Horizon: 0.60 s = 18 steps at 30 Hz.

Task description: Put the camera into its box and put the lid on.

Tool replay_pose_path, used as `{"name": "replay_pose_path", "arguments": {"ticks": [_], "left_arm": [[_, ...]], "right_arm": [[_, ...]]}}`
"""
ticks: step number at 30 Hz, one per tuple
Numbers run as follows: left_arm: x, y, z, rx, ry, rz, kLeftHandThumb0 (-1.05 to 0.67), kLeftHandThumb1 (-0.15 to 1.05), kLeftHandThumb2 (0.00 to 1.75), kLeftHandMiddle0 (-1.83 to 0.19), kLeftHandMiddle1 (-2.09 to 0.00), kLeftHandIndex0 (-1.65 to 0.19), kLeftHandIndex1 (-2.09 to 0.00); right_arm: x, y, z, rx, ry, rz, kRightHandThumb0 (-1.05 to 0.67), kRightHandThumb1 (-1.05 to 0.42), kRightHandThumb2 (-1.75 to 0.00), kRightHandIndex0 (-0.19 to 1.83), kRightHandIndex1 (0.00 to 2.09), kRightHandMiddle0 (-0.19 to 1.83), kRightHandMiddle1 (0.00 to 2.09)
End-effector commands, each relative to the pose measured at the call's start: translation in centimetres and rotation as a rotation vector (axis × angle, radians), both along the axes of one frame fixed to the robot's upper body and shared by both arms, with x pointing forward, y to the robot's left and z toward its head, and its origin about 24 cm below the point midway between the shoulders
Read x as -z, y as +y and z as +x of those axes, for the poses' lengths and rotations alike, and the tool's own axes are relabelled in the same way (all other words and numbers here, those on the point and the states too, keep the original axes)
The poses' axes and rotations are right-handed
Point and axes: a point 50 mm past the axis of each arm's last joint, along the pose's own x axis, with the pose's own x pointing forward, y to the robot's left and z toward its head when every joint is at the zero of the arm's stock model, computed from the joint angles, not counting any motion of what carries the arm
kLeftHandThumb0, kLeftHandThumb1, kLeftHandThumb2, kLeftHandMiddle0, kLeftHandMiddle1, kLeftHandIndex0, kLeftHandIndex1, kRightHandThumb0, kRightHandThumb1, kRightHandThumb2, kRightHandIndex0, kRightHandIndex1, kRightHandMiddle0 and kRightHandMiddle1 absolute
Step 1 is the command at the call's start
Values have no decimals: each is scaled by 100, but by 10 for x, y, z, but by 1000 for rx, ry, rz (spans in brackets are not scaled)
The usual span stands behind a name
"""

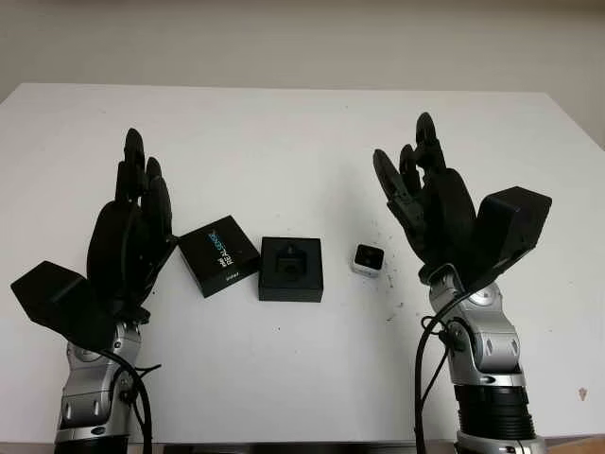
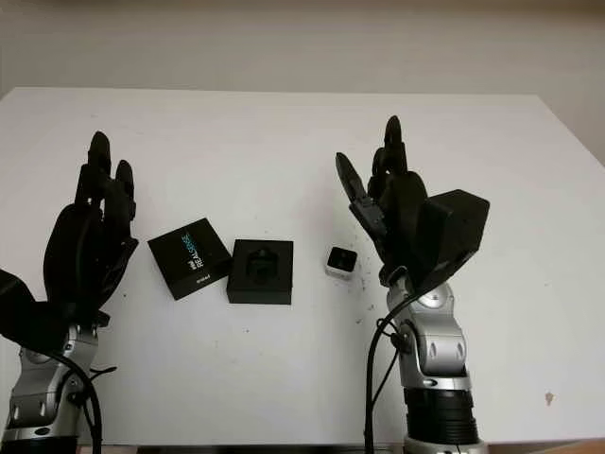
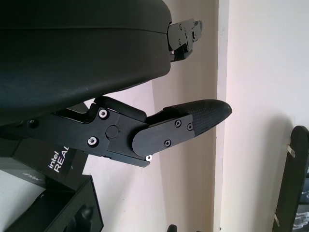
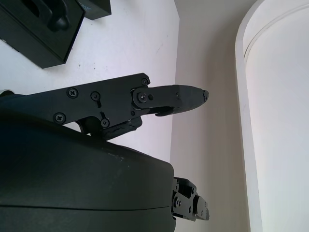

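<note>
Nothing is picked up yet, so this looks like the very start; the left hand point(image 1: 132, 236) is raised beside the lid point(image 1: 218, 256), fingers straight and holding nothing; the right hand point(image 1: 423, 203) is up just beside the camera point(image 1: 369, 257), fingers extended too, empty; the camera, a small white cube with a dark glossy face, sits on the matte white table point(image 1: 284, 132), near the open box point(image 1: 291, 270) but apart from it; the box is a square black tray with a moulded recess; the lid is flat, black, printed; next, I'd judge, the right hand must lower and pinch that little cube.
</note>
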Motion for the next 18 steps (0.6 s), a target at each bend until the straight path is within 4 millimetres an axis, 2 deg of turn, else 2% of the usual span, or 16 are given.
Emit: {"name": "replay_pose_path", "arguments": {"ticks": [1,12,14,18], "left_arm": [[-3,-1,1,0,-19,1,-68,105,67,19,0,19,0],[-3,-4,1,0,-24,3,-67,105,67,19,0,19,0],[-3,-3,0,-1,-24,2,-67,105,67,19,0,19,0],[-3,-2,-1,-7,-25,1,-68,105,67,19,0,19,0]], "right_arm": [[-5,-1,1,0,-19,-2,-49,-105,-26,-19,0,-19,1],[-4,-4,0,6,-11,11,-49,-105,-21,-18,1,-18,3],[-6,-5,0,49,-23,-36,-48,-104,-15,-13,4,-13,6],[-13,-12,-1,113,-101,-239,-48,-98,-6,4,13,0,12]]}}
